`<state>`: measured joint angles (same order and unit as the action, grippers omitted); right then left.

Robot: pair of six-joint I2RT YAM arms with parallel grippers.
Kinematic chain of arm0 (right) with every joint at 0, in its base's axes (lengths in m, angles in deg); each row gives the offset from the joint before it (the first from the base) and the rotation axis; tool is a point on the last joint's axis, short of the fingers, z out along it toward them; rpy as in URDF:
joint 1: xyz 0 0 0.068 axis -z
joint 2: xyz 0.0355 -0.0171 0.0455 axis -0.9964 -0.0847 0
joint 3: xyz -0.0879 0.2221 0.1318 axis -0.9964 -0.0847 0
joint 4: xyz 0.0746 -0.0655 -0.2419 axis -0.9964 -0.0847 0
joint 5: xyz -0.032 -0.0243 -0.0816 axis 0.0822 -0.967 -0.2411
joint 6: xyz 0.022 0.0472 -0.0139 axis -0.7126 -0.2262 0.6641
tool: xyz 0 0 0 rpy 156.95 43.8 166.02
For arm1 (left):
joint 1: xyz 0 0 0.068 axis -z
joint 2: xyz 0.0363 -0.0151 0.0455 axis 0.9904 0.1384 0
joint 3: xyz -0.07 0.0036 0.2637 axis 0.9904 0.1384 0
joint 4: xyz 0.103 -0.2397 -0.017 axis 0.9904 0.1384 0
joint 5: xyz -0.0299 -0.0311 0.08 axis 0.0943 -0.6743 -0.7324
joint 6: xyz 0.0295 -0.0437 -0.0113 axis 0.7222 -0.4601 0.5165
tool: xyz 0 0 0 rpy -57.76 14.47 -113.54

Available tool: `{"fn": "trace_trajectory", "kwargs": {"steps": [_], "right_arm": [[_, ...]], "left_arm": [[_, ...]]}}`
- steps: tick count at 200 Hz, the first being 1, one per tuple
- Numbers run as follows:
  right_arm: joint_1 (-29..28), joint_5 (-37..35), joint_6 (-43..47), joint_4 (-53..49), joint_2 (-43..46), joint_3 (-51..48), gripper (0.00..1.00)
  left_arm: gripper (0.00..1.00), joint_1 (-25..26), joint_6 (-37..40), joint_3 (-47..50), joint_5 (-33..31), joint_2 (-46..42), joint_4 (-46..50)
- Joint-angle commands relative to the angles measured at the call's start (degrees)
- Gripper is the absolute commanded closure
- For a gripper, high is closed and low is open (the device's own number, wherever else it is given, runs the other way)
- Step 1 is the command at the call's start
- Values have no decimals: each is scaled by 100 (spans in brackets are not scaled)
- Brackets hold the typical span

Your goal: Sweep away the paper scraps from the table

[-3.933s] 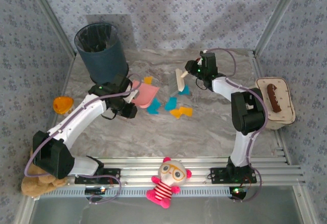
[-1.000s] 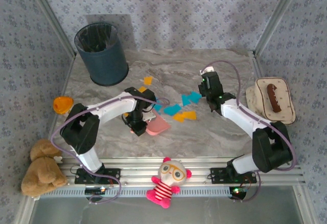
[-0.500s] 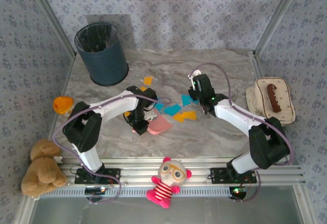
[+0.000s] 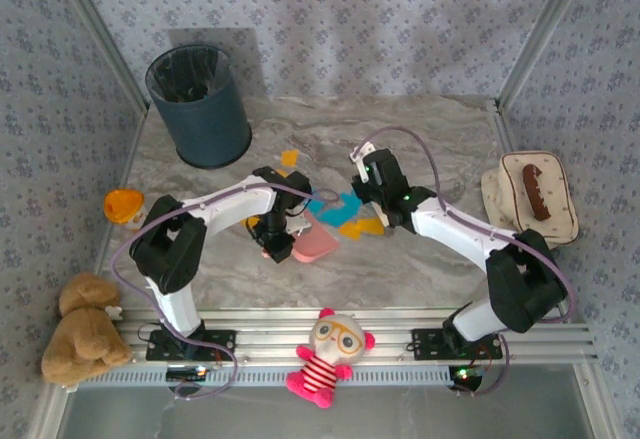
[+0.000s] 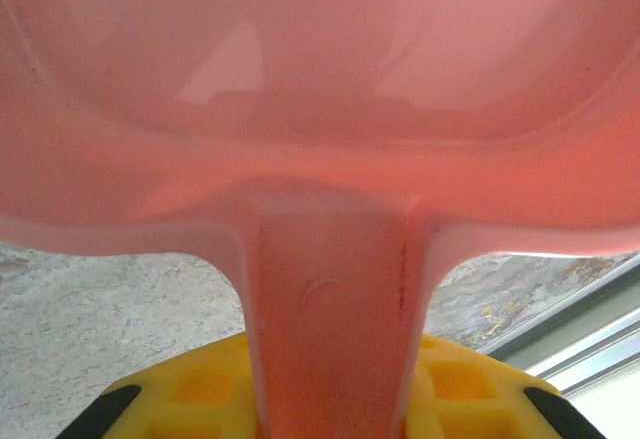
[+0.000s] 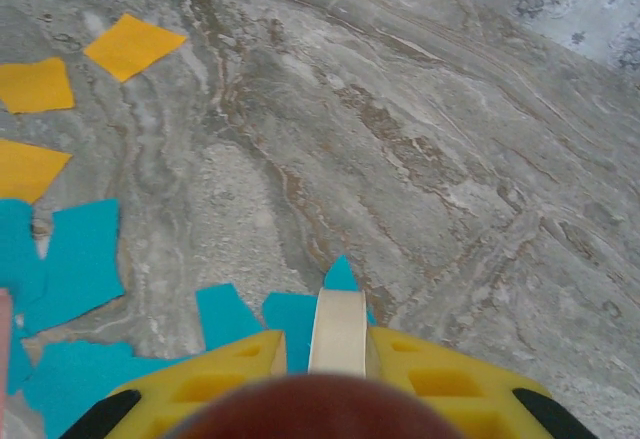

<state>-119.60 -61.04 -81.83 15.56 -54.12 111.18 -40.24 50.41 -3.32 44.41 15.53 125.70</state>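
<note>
A pink dustpan (image 4: pixel 315 247) lies on the marble table (image 4: pixel 440 129), and my left gripper (image 4: pixel 275 244) is shut on its handle (image 5: pixel 330 319). In the left wrist view the pan's pink shell (image 5: pixel 320 79) is right in front of the yellow fingers (image 5: pixel 470 384). My right gripper (image 4: pixel 360 187) is shut on a cream brush (image 6: pixel 338 329) that touches cyan paper scraps (image 6: pixel 290 314). More cyan scraps (image 4: pixel 335 209) and orange scraps (image 4: pixel 365 227) lie between the brush and the dustpan. Other orange scraps (image 6: pixel 130 46) lie further off, one (image 4: pixel 290 158) behind the left arm.
A dark blue bin (image 4: pixel 200 104) stands at the back left. An orange cup toy (image 4: pixel 124 204) sits at the left edge, a cream oval tray (image 4: pixel 558 187) with a brown item at the right edge. A striped doll (image 4: pixel 328 354) and a brown teddy (image 4: pixel 80 334) lie by the front rail.
My right gripper has swept leftward with the brush, pushing cyan scraps closer to the dustpan. The left gripper and dustpan have hardly shifted in the last second; earlier they were near the bin.
</note>
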Motion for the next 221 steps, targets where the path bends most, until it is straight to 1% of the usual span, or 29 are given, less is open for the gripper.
{"fn": "trace_trajectory", "kwargs": {"steps": [1, 62, 109, 187, 221], "right_arm": [[-127, 301, -239, -106, -49, 161, 100], [-366, 680, -216, -51, -49, 181, 100], [-504, 909, -91, -100, -48, 293, 100], [-630, 1228, -102, 76, -66, 398, 100], [-650, 1247, -131, 173, -123, 445, 100]], "left_arm": [[100, 39, 77, -220, -33, 114, 128], [100, 51, -43, -334, -266, 176, 41], [100, 75, -78, -401, -320, 238, 2], [100, 183, -40, -487, -184, 290, -135], [100, 222, 16, -506, -59, 317, -202]]}}
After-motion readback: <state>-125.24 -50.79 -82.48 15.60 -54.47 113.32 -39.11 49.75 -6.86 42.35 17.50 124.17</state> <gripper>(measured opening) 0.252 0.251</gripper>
